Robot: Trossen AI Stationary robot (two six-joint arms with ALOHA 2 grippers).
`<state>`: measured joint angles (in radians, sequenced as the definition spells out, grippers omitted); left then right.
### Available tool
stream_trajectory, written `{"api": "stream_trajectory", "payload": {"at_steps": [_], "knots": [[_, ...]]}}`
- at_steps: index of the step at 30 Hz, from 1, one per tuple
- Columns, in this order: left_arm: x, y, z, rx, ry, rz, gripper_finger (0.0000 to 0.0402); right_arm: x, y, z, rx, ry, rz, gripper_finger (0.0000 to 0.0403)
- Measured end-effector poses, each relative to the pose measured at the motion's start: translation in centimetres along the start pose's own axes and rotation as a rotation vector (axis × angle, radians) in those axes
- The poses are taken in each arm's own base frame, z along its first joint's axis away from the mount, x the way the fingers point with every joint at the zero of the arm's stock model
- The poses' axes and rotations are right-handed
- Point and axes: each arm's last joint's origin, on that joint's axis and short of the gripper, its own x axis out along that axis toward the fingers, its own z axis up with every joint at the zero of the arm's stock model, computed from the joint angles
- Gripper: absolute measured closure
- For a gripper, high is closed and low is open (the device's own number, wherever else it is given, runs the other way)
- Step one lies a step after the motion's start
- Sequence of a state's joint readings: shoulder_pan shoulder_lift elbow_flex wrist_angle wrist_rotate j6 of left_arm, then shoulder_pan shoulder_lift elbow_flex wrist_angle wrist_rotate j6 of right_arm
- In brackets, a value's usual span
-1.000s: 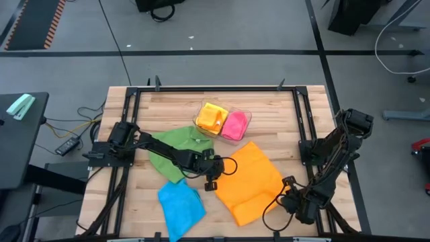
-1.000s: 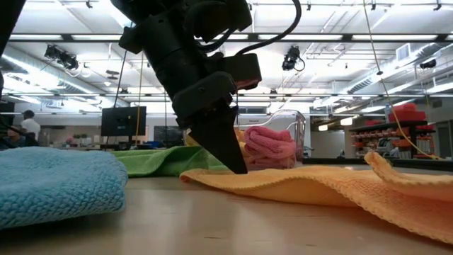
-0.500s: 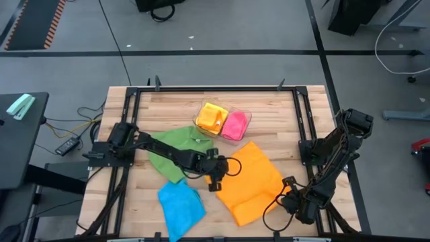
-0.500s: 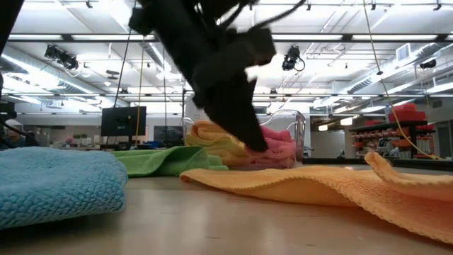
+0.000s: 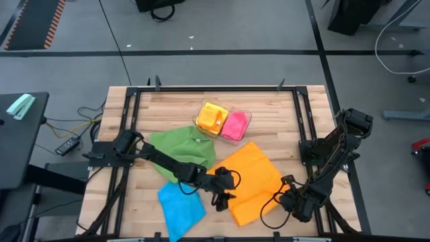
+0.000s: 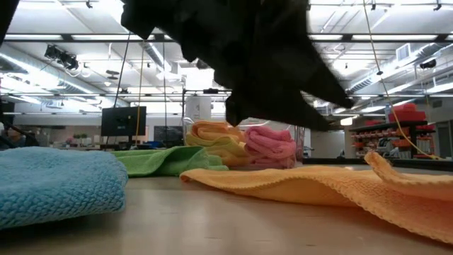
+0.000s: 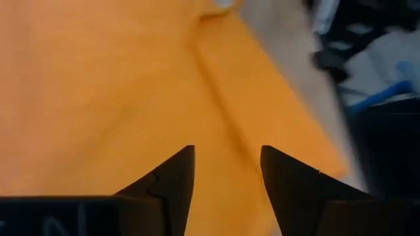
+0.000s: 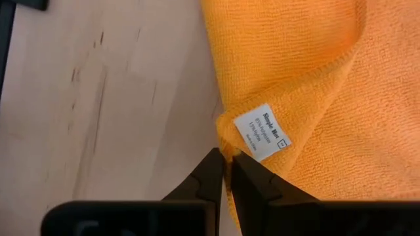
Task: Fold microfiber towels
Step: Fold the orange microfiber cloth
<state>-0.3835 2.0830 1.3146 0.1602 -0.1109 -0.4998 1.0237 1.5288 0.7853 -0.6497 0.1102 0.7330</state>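
Observation:
An orange towel lies spread on the table's near right, its near part folded over. My left gripper hovers open just above its near left part, with nothing between the fingers. My right gripper is shut on the towel's near right corner. A green towel lies crumpled left of centre. In front of it, a blue towel lies on the wood. Folded yellow and pink towels sit in a clear tray. My right gripper pinches the orange towel's edge between its two fingers, right beside the white label at the corner. The fingers come from above, pointing down. How many layers they have, I cannot tell. The rest of the towel lies slack on the wood.
Black metal rails run along the table's left and right sides, with both arm bases mounted on them. Bare wood shows at the far left. In the low view the left arm fills the upper middle.
My left gripper has risen off the orange towel's left corner and swung toward the table's near edge and a little right, tipping up toward level. In the low view its fingers came to one point then and stand apart now. The towel has stayed where it was.

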Motion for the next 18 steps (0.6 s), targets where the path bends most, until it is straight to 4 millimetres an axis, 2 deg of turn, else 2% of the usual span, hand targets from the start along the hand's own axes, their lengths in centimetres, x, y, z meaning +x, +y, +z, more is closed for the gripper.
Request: {"api": "stream_trajectory", "payload": {"at_steps": [5, 10, 18], "knots": [[0.2, -1.3, -1.0, -0.075, 0.043, -0.074, 0.0212, 0.0, 0.0, 0.0, -0.007, 0.000, -0.001, 0.0366], [0.3, -2.9, -0.9, -0.092, 0.020, -0.115, 0.0217, 0.0, 0.0, 0.0, -0.006, 0.001, -0.002, 0.0366], [1.9, -2.4, -1.9, -0.149, 0.057, -0.086, 0.0208, 0.0, 0.0, 0.0, -0.004, -0.006, -0.006, 0.0366]]}}
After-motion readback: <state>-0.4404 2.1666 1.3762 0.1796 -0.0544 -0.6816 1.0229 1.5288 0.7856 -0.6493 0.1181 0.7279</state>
